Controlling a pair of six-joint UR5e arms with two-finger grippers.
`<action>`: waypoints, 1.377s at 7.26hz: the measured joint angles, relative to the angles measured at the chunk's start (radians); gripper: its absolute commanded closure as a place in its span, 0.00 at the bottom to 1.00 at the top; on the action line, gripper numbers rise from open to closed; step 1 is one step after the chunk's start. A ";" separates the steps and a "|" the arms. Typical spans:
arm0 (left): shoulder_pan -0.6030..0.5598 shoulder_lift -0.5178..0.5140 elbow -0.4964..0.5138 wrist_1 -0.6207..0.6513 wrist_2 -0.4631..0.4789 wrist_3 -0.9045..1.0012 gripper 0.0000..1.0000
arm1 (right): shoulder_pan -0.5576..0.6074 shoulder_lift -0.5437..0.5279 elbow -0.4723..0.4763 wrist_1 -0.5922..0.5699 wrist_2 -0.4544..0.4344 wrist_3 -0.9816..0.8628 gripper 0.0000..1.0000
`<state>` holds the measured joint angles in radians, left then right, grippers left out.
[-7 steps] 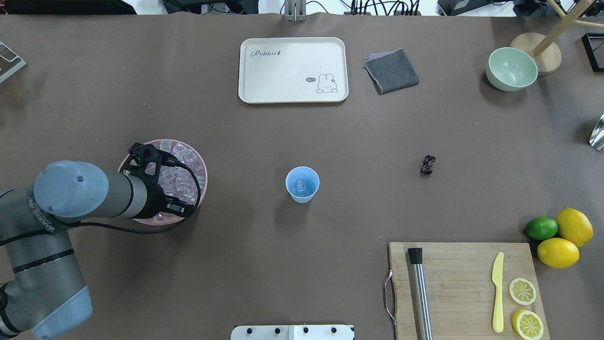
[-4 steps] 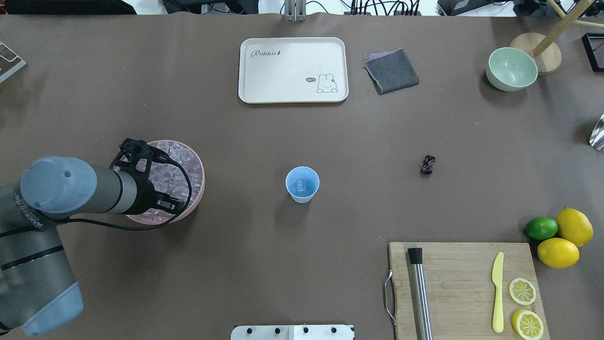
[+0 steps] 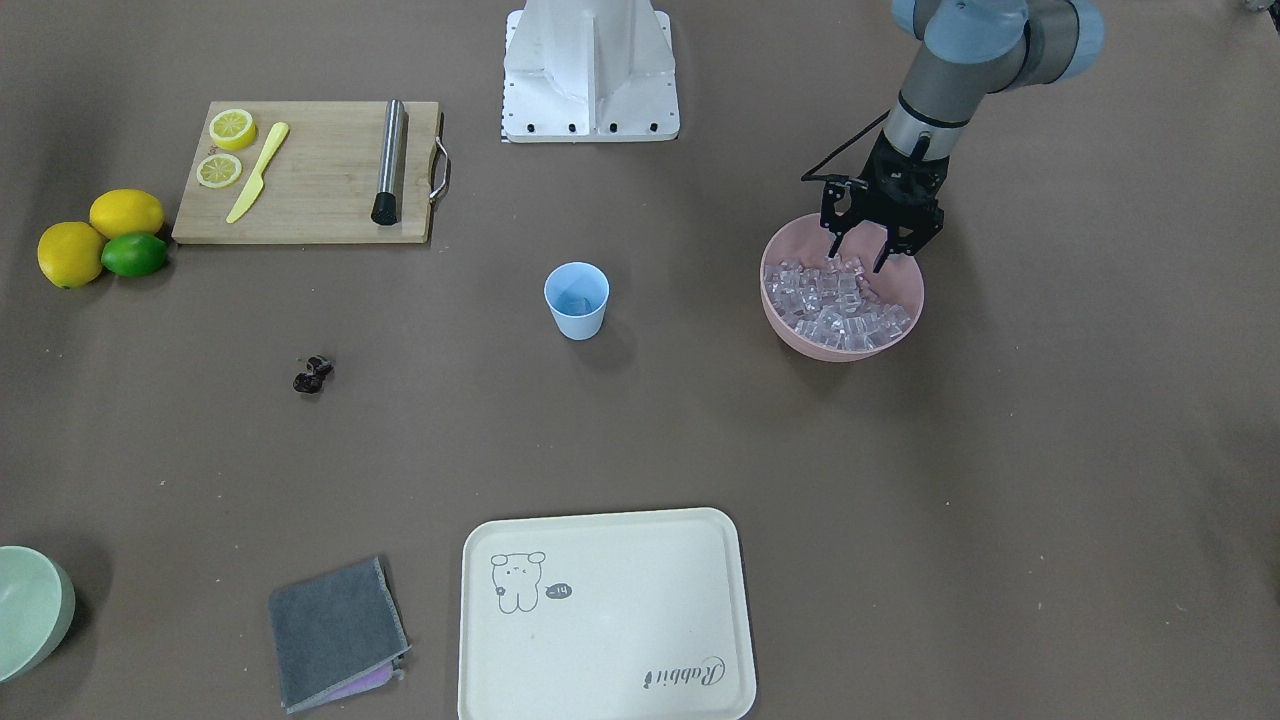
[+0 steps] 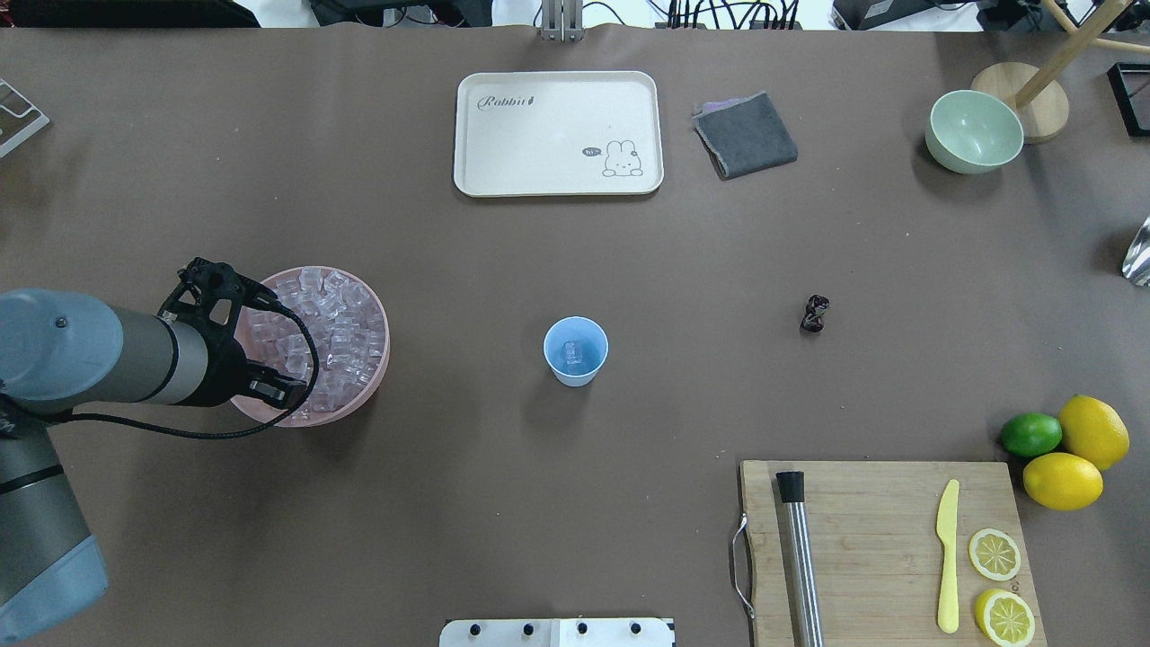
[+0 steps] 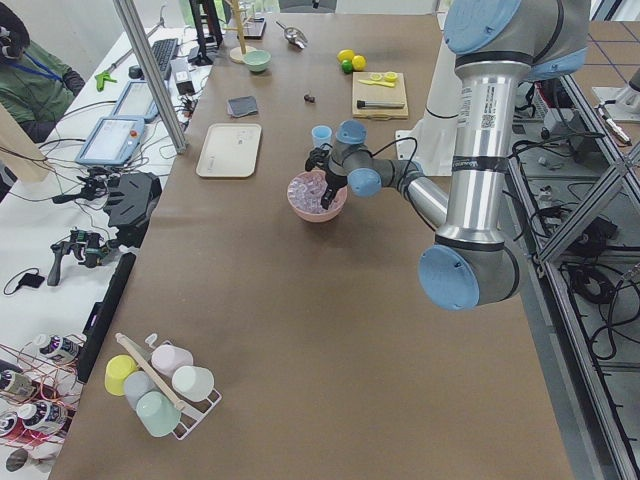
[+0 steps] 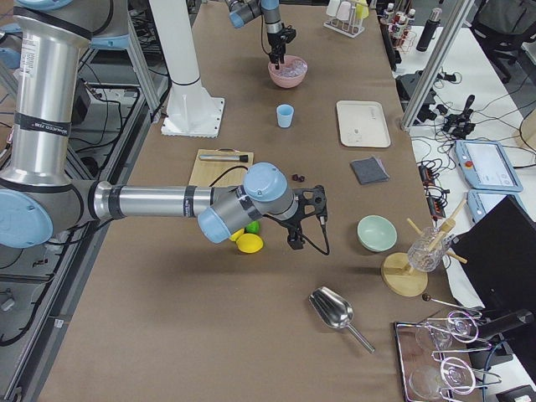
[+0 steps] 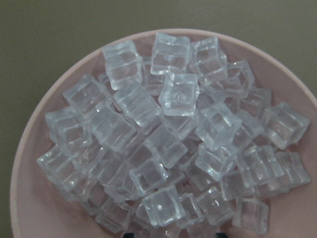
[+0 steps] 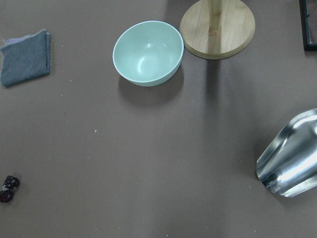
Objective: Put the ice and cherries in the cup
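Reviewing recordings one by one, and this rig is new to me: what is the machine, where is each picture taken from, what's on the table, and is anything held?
Two grey robot arms work at a brown table. Cameras: one overhead, one facing the robot, one at each table end, one on each wrist. The left end effector, open, hangs over a wide pink bowl of clear ice cubes. The small light blue plastic cup holds one cube. The dark red cherries lie on the table. Whether the right end effector is open, I cannot tell.
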<state>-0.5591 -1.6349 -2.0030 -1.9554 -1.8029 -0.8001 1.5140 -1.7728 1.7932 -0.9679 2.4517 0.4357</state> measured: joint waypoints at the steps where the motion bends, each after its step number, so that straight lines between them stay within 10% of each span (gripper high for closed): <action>1: 0.002 0.002 0.007 0.001 0.000 0.001 0.37 | 0.000 0.000 0.000 0.000 0.001 0.000 0.00; 7: 0.013 -0.011 0.056 -0.001 0.005 0.001 0.39 | 0.000 0.000 -0.003 0.000 0.000 0.000 0.00; 10: 0.021 -0.015 0.059 0.000 0.006 0.000 0.81 | 0.000 0.000 -0.003 0.000 0.000 0.000 0.00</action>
<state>-0.5384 -1.6499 -1.9440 -1.9559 -1.7970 -0.7997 1.5140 -1.7733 1.7902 -0.9680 2.4517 0.4357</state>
